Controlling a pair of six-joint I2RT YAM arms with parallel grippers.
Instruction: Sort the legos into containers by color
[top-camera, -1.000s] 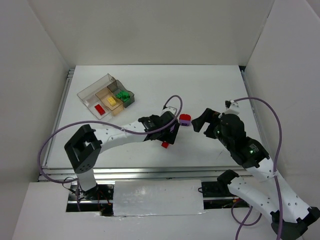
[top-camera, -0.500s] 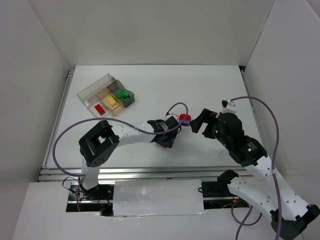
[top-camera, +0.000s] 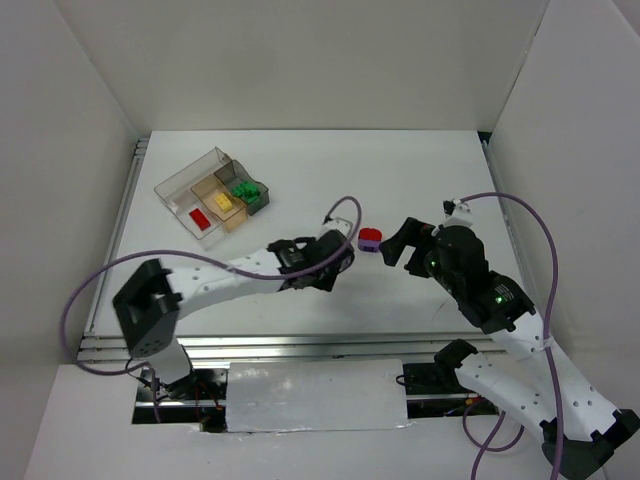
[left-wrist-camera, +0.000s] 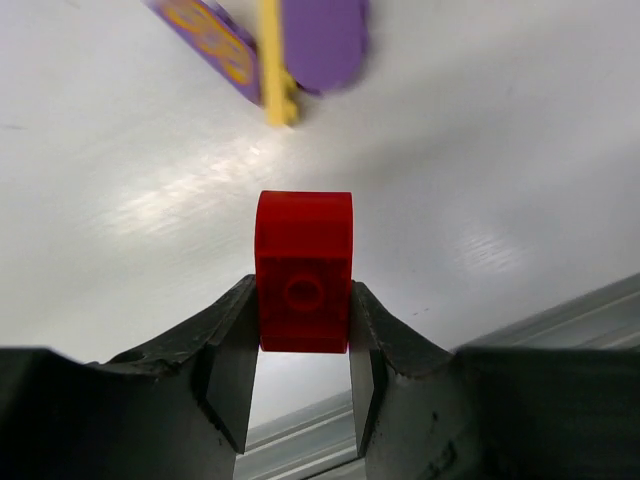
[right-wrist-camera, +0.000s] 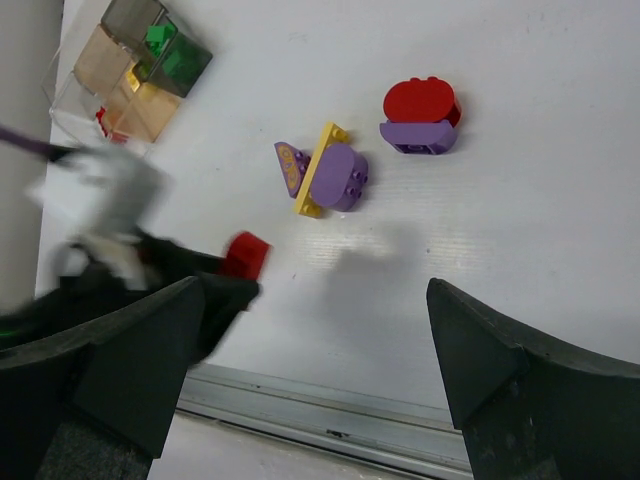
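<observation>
Red brick (left-wrist-camera: 303, 270) sits clamped in the left gripper (left-wrist-camera: 302, 335), likely for carrying to the tray (top-camera: 185, 183) at upper left; right gripper (right-wrist-camera: 318, 300) hangs spread wide, empty.

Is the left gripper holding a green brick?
No, the brick pinched in the left gripper is red.

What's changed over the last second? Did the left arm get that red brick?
Yes. The left gripper closed on the loose red brick and now clamps it. The right gripper, the purple-and-red piece and the tray stayed put.
</observation>
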